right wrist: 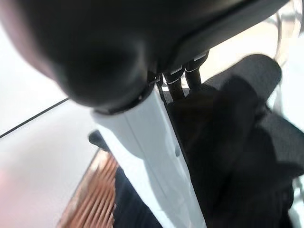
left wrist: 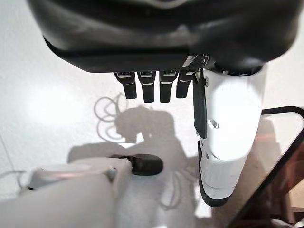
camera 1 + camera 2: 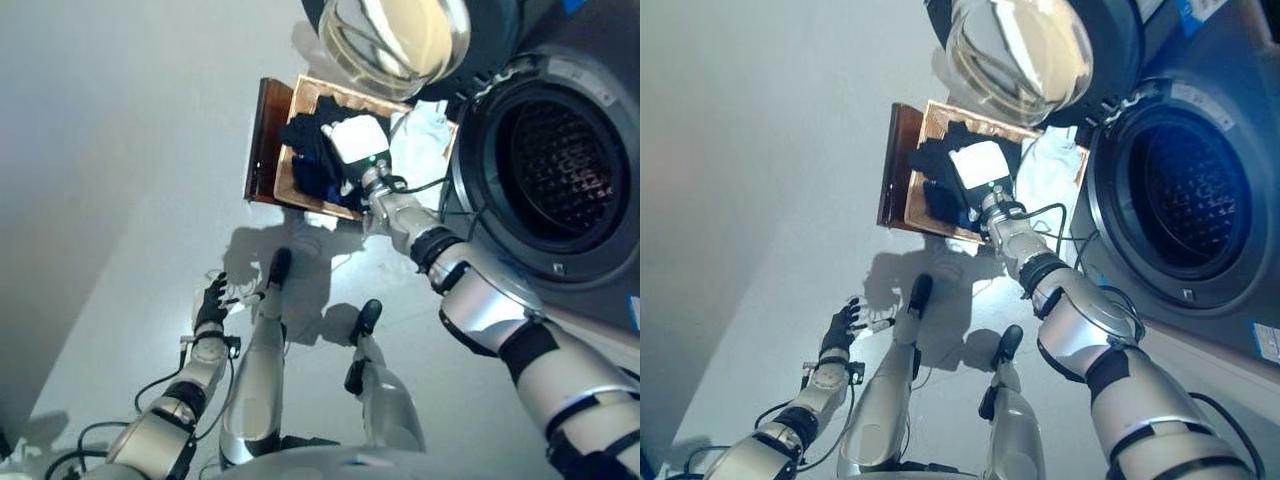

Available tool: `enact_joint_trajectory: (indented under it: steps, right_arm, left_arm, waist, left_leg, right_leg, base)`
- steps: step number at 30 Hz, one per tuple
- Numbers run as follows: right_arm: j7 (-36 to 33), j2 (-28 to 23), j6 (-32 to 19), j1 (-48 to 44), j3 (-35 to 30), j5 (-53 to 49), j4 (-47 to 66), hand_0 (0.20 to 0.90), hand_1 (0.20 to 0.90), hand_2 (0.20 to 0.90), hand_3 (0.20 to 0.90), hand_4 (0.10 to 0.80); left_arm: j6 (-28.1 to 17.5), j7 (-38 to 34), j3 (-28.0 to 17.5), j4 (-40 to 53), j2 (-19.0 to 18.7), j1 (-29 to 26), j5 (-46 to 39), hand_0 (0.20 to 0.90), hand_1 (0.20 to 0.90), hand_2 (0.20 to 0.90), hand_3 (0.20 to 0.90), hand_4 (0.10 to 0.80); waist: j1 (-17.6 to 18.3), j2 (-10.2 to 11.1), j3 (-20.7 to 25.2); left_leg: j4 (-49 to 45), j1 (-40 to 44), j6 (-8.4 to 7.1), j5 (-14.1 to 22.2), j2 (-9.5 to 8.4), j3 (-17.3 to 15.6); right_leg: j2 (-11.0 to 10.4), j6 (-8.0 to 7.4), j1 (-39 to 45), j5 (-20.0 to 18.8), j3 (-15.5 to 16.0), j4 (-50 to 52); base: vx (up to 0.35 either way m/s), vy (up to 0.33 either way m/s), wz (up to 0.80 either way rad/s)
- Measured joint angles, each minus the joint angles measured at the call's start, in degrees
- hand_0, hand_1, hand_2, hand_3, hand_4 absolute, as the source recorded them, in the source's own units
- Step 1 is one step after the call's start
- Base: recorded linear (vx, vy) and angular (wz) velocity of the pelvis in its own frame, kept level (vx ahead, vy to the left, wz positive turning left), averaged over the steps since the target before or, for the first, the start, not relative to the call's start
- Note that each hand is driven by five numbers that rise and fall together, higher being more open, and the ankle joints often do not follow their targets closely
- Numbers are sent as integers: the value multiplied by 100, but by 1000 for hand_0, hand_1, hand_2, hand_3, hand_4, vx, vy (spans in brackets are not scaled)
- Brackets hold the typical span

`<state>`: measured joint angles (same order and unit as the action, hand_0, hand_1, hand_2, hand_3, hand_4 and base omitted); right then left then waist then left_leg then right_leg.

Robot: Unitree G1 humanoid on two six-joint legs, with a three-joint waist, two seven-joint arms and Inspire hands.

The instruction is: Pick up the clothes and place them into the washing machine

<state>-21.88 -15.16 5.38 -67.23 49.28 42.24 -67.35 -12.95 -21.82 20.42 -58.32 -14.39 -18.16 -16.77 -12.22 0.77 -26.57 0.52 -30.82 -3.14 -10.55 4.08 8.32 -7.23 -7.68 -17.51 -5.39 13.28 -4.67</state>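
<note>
Right hand (image 3: 357,140) on dark clothes (image 3: 310,150), basket (image 3: 290,185)

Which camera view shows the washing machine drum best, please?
The left eye view shows the washing machine drum best: its dark perforated inside is visible through the open door ring. The right eye view shows it too, but more darkly. Neither wrist view shows the drum.

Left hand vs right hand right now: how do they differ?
Place: the left hand hangs low over bare floor; the right hand reaches out over the wooden basket.
Contact: the left hand touches nothing; the right hand is down among dark clothes.
Fingers: the left hand's are straight; the right hand's are hidden in the clothes.
Shared: both are dark with a white thumb cover.
</note>
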Motion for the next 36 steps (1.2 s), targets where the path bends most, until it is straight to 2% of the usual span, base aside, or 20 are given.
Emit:
enact_joint_trajectory:
  steps: [7,14,22,23,24,26,36]
  right_arm:
    - [-171,-233,-3,-343,-46,-128,-208,900,900,900,900,800]
    - [-314,-449,-20,-673,-49,-351,-218,900,900,900,900,800]
    - [-339,-470,-3,-716,-44,-351,-271,900,900,900,900,800]
    - [-338,-471,-3,-716,-42,-349,-271,694,694,694,694,653]
    - [-339,-471,-3,-717,-42,-347,-271,694,694,694,694,653]
    - [-368,-471,-3,-728,-42,-347,-271,200,200,200,200,300]
    - [-424,-523,90,-953,-46,-461,-341,200,200,200,200,300]
  left_arm:
    - [-131,25,47,626,-42,-4,-181,900,900,900,900,800]
    - [-125,23,43,602,-77,-14,-251,900,900,900,900,800]
    - [-128,16,55,602,-126,-25,-401,900,900,900,900,800]
    - [-128,16,56,603,-126,-27,-401,900,900,900,900,800]
    - [-128,16,57,602,-125,-38,-403,900,900,900,900,800]
    - [-128,13,58,599,-126,-57,-413,900,900,900,900,800]
    - [-128,11,89,516,-118,-201,-419,900,900,900,900,800]
  waist:
    - [-117,-98,-87]
    - [-112,-108,-151]
    - [-107,-98,-193]
    - [-106,-98,-193]
    - [-106,-98,-193]
    - [-106,-97,-194]
    - [-98,-70,-209]
  left_leg:
    - [0,-277,-16,-44,-19,107]
    - [-9,-655,-22,-127,-73,239]
    - [-15,-663,-2,-147,-96,249]
    - [-17,-663,-1,-148,-96,249]
    - [-18,-663,-1,-149,-96,248]
    - [-21,-663,2,-150,-95,245]
    - [-40,-653,10,-157,-88,237]
  right_leg:
    - [22,-12,-209,12,71,1]
    - [14,-28,-519,14,177,49]
    - [-6,-52,-520,-3,170,56]
    - [-7,-52,-521,-3,169,57]
    - [-7,-52,-521,-4,168,59]
    - [-9,-53,-522,-5,163,61]
    - [-18,-57,-522,-9,129,88]
  base:
    - [-15,10,6]
    - [-26,18,11]
    - [-13,32,1]
    - [0,0,0]
    - [0,0,0]
    - [0,0,0]
    - [0,0,0]
